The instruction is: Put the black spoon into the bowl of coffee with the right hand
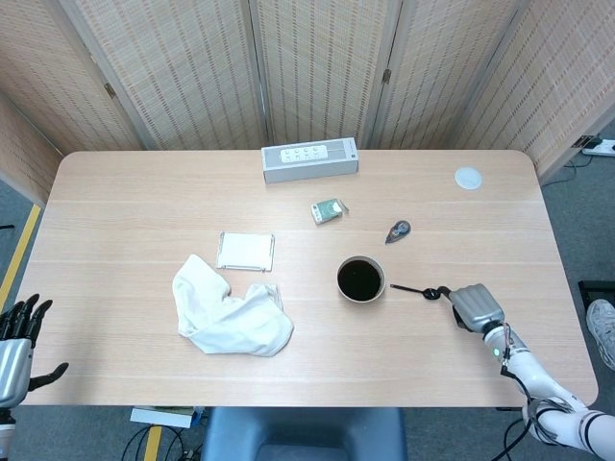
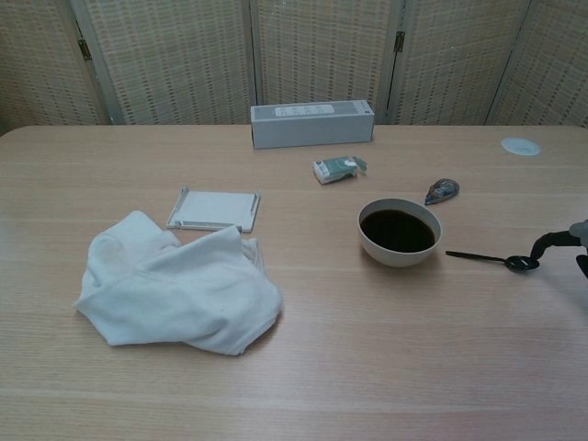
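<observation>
The black spoon (image 1: pixel 411 288) (image 2: pixel 485 258) lies on the table, just right of the white bowl of coffee (image 1: pixel 361 279) (image 2: pixel 400 231), with its thin handle pointing at the bowl. My right hand (image 1: pixel 475 304) (image 2: pixel 571 243) is at the spoon's far end, and one dark fingertip presses on the spoon's bowl end. In the chest view most of this hand is cut off by the right edge. My left hand (image 1: pixel 15 340) hangs off the table's near left corner with fingers spread and nothing in it.
A crumpled white cloth (image 1: pixel 231 316) and a flat white pad (image 1: pixel 246 251) lie left of the bowl. Behind it are a small dark tape dispenser (image 1: pixel 398 230), a green packet (image 1: pixel 328 210), a white power strip (image 1: pixel 310 160) and a white disc (image 1: pixel 468 178).
</observation>
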Action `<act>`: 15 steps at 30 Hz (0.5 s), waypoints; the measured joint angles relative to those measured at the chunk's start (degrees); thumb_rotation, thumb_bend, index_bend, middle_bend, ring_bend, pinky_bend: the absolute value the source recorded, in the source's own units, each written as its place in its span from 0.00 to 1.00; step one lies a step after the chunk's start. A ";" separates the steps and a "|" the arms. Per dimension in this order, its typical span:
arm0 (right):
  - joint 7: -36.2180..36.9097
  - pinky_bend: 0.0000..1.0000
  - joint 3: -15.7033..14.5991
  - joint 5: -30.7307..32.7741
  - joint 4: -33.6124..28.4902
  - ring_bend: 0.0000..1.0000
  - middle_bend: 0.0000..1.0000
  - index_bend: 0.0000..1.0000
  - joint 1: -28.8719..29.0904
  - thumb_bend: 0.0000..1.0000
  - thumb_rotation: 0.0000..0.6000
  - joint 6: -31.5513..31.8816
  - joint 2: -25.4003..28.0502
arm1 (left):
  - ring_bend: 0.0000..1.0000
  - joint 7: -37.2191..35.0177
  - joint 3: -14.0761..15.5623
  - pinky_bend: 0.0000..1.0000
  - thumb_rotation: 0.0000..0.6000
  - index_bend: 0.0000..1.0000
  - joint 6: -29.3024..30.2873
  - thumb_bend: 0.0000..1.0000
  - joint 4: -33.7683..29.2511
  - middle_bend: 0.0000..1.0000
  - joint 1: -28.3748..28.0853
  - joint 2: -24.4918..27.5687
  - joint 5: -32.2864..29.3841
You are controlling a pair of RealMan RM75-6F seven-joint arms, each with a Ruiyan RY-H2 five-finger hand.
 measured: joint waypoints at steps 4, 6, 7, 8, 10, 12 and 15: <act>0.15 1.00 0.75 0.50 1.05 1.00 1.00 0.23 0.00 1.00 1.00 0.29 -0.19 | 0.07 0.11 -0.05 0.14 1.00 0.12 0.11 0.15 -0.12 0.06 0.05 0.05 -0.05; 0.35 1.00 0.98 0.39 1.12 1.00 1.00 0.23 -0.01 1.00 1.00 0.69 -0.18 | 0.07 0.17 -0.07 0.14 1.00 0.12 0.15 0.15 -0.16 0.06 0.09 0.13 -0.06; 0.47 1.00 1.07 0.25 1.03 1.00 1.00 0.23 -0.03 0.99 1.00 1.01 -0.15 | 0.07 0.17 -0.07 0.14 1.00 0.12 0.18 0.15 -0.20 0.06 0.10 0.15 -0.06; 0.71 1.00 1.13 0.00 0.82 1.00 1.00 0.23 -0.09 0.97 1.00 1.40 -0.12 | 0.07 0.16 -0.08 0.14 1.00 0.12 0.25 0.15 -0.24 0.06 0.13 0.17 -0.05; 1.58 1.00 1.10 -0.98 -0.08 1.00 1.00 0.23 -0.25 0.92 1.00 2.12 0.03 | 0.07 0.14 -0.07 0.14 1.00 0.12 0.37 0.15 -0.30 0.06 0.22 0.17 -0.02; 2.22 1.00 0.66 -2.16 -0.99 1.00 1.00 0.23 -0.43 0.90 1.00 2.36 0.20 | 0.07 0.18 0.00 0.14 1.00 0.12 0.36 0.15 -0.33 0.06 0.26 0.14 0.02; 2.68 1.00 -0.40 -3.49 -1.90 1.00 1.00 0.23 -0.77 0.89 1.00 2.50 0.23 | 0.07 0.20 0.10 0.14 1.00 0.12 0.34 0.15 -0.35 0.06 0.29 0.10 0.12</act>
